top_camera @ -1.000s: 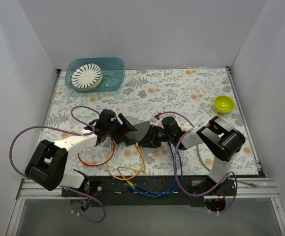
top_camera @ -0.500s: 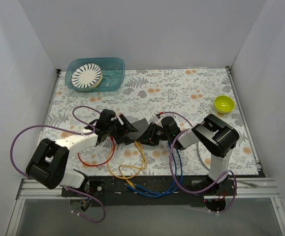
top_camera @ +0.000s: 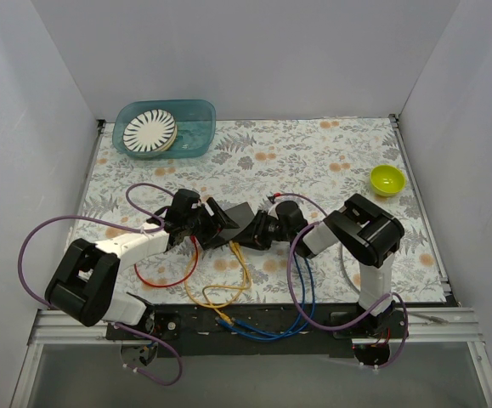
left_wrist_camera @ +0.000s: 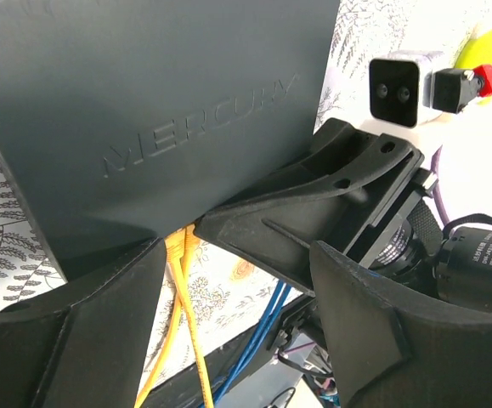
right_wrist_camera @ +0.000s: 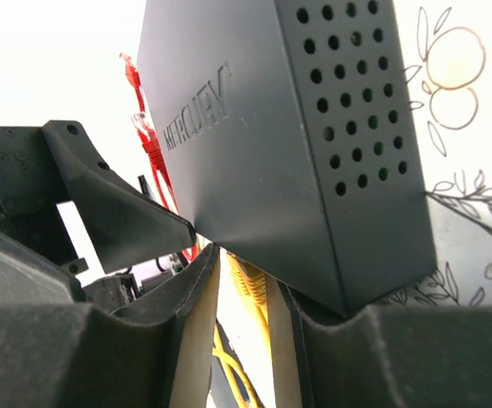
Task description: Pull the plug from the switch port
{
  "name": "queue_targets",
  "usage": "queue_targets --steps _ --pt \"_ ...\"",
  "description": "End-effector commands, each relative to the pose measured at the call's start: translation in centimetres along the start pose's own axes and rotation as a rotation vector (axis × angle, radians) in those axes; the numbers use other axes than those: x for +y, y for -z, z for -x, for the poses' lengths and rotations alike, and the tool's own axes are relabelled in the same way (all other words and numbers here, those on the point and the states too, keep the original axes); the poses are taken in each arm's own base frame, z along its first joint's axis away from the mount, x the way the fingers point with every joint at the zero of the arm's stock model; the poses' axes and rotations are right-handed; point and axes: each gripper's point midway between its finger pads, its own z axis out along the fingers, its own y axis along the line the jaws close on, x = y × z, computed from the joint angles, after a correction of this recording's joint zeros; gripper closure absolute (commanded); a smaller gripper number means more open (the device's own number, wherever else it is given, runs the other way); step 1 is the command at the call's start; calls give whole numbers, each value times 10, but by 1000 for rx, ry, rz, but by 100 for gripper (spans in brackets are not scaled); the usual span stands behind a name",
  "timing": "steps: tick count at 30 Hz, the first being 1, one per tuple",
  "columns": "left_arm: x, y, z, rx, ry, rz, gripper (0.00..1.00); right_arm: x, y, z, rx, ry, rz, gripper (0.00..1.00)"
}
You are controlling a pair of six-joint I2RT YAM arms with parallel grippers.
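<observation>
The black switch (top_camera: 239,219) stands tilted on its edge at mid-table, between both grippers. In the left wrist view the switch (left_wrist_camera: 144,102) shows its embossed top face, with a yellow cable at its lower edge. My left gripper (top_camera: 219,223) is at its left end, open (left_wrist_camera: 235,255), jaws wide, one finger (left_wrist_camera: 67,340) under the switch's edge. My right gripper (top_camera: 253,231) reaches in from the right. In the right wrist view it (right_wrist_camera: 244,272) is nearly closed around a yellow plug (right_wrist_camera: 250,285) under the switch (right_wrist_camera: 296,127), with a slit of light beside the plug.
A yellow cable (top_camera: 229,289), a red cable loop (top_camera: 165,276) and blue cables (top_camera: 307,285) lie on the floral cloth in front of the switch. A teal tub (top_camera: 196,115) with a striped plate (top_camera: 149,130) stands at the back left. A green bowl (top_camera: 387,179) stands at the right.
My right gripper has moved left, closer in against the switch. The switch has shifted slightly left and back. My left gripper has barely moved.
</observation>
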Motion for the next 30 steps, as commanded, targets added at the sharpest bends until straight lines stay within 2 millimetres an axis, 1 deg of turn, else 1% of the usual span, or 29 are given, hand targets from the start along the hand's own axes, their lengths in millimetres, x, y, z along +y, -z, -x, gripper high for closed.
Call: queue_targets --steps 1,3,4,6,7,10,12,13,18,20,21,25,30 --pt "15 -2 -5 21 0 46 32 -11 -9 17 -74 -24 -42 65" --pt "15 -2 -6 25 1 42 32 -7 -13 18 -66 -20 -29 69" --pt "16 -2 -7 28 1 42 32 -8 -13 18 -64 -25 -31 74" --pt "17 -3 -8 30 3 43 32 -9 -15 18 -63 -26 -29 79" --pt "16 -2 -8 30 3 42 32 -10 -14 17 -61 -28 -28 85" --pt "16 -3 -8 33 4 38 32 -11 -13 15 -53 -28 -23 93" --pt "14 -2 -9 33 4 32 32 -11 -12 13 -46 -24 -19 95" --pt "13 -2 -8 30 7 29 32 -12 -11 12 -43 -23 -21 99" --pt "6 -2 -2 9 10 8 31 -16 -10 3 12 23 -40 99" --pt "11 -5 0 1 16 39 31 -22 -8 -3 45 52 -63 99" --pt "10 -7 2 -3 17 44 31 -24 -6 -5 54 59 -70 99" --pt "21 -17 4 -6 36 93 31 -36 0 -13 93 114 -108 99" --pt "31 -28 5 -2 66 116 32 -46 7 -34 182 133 -122 99"
